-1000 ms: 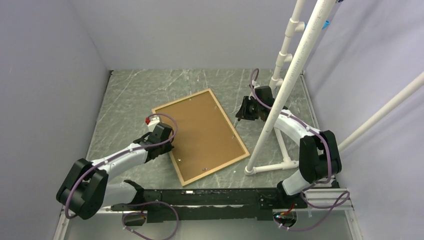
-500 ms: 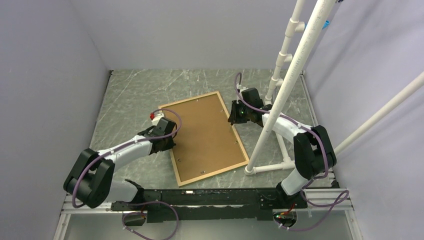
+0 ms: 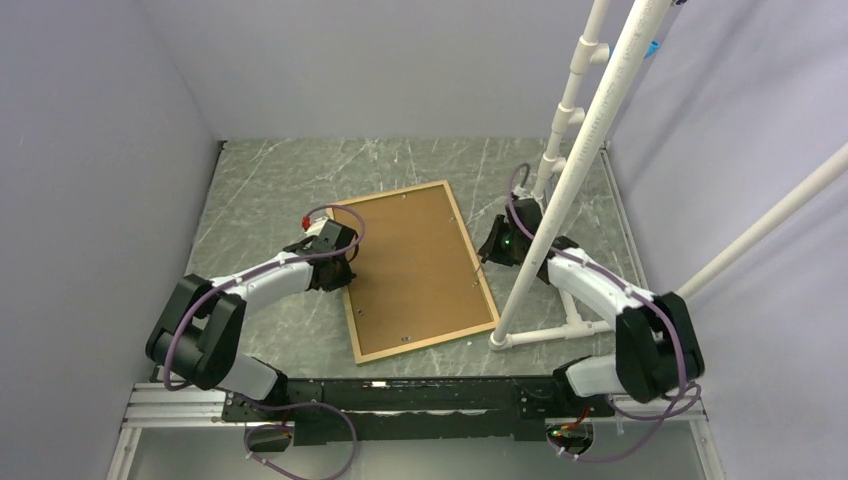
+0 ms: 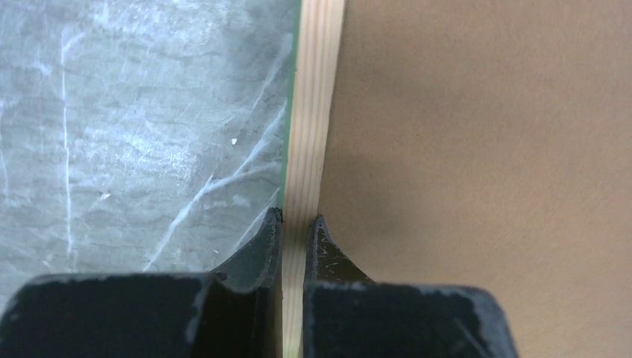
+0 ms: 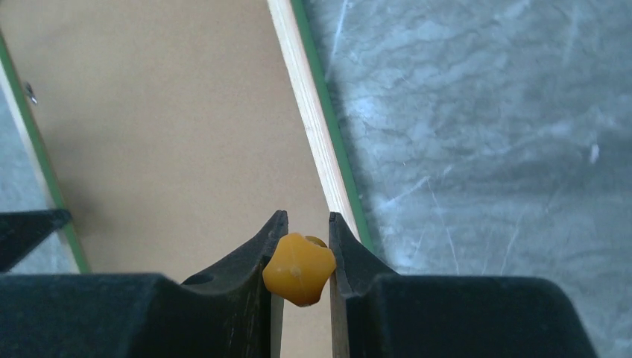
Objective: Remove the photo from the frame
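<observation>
The frame [image 3: 428, 341] lies face down on the table, its light wood rim around the brown backing board [image 3: 410, 270]. The photo is hidden beneath that board. My left gripper [image 3: 343, 268] is shut on the frame's left rim. In the left wrist view the fingers [image 4: 298, 221] pinch the wood rim [image 4: 313, 112], with a green edge showing beside it. My right gripper [image 3: 490, 245] hovers at the frame's right rim [image 5: 309, 119]. It is shut [image 5: 307, 216] on a small orange knob-shaped piece [image 5: 299, 268].
A white pipe stand [image 3: 575, 180] rises just right of the frame, its foot [image 3: 545, 335] on the table near the frame's near right corner. Small metal tabs [image 5: 30, 93] sit along the board's edges. Grey walls close in on both sides. A black rail [image 3: 400, 400] runs along the near edge.
The frame has swung so its far end lies further right, its long sides more upright in the top view. The left gripper stayed on the left rim. The right gripper went toward the frame, then drew back right.
</observation>
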Motion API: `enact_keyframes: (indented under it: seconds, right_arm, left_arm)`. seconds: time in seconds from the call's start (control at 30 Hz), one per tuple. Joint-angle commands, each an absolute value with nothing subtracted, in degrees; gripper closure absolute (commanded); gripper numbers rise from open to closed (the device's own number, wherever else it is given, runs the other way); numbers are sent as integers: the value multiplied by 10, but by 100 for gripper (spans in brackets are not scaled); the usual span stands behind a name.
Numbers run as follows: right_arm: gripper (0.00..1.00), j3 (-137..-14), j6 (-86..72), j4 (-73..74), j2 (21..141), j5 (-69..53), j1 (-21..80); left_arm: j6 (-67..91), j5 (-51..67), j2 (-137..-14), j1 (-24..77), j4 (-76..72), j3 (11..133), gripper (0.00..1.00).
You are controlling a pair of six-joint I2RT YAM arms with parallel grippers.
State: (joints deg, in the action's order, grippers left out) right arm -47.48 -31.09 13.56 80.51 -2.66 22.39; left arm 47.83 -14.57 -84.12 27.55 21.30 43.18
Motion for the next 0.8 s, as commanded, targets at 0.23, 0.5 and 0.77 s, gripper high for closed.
enact_keyframes:
  seconds: [0.23,0.5,0.77]
  right_arm:
    - [100,-435,-457,97,748,115,232]
    - [100,-433,-493,141,742,225,287]
    - [100,-474,-475,171,797,293,287]
  left_arm:
    - [720,-92,-852,274,195,346,100]
    - [749,-101,-835,276,187,327,100]
    - [753,-116,-820,279,195,311,100]
